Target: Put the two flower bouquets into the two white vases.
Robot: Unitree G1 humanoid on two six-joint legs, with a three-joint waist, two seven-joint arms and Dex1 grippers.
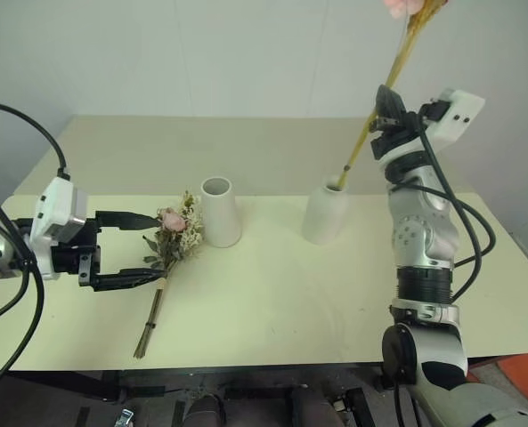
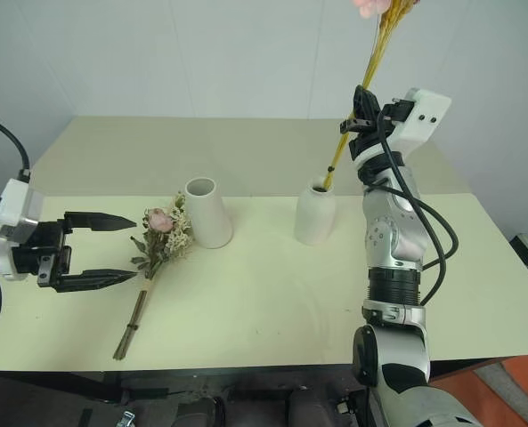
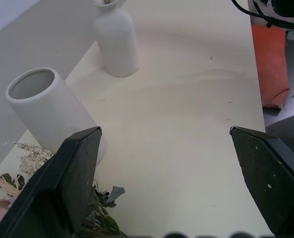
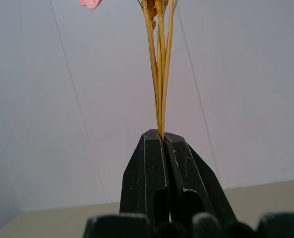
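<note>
Right gripper (image 1: 386, 108) clamps yellow bunch (image 1: 397, 67), stem tips entering round vase (image 1: 324, 213). Left gripper (image 1: 143, 250), jaws apart, flanks bushy bunch (image 1: 176, 229) on tabletop (image 1: 281, 294); cone vase (image 1: 220, 212) empty.

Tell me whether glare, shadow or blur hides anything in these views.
Left eye view: even light, no glare; thin yellow-stemmed bunch cropped at the frame's top. Left wrist view: tapered white ceramic vase sharp, open left gripper fingers soft-edged. Right wrist view: right gripper and stems sharp, wall thinly seamed.

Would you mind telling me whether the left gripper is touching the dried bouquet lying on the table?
Cannot tell. In the left eye view the left gripper stands open around the dried bouquet, but no view plainly shows contact or a gap.
</note>
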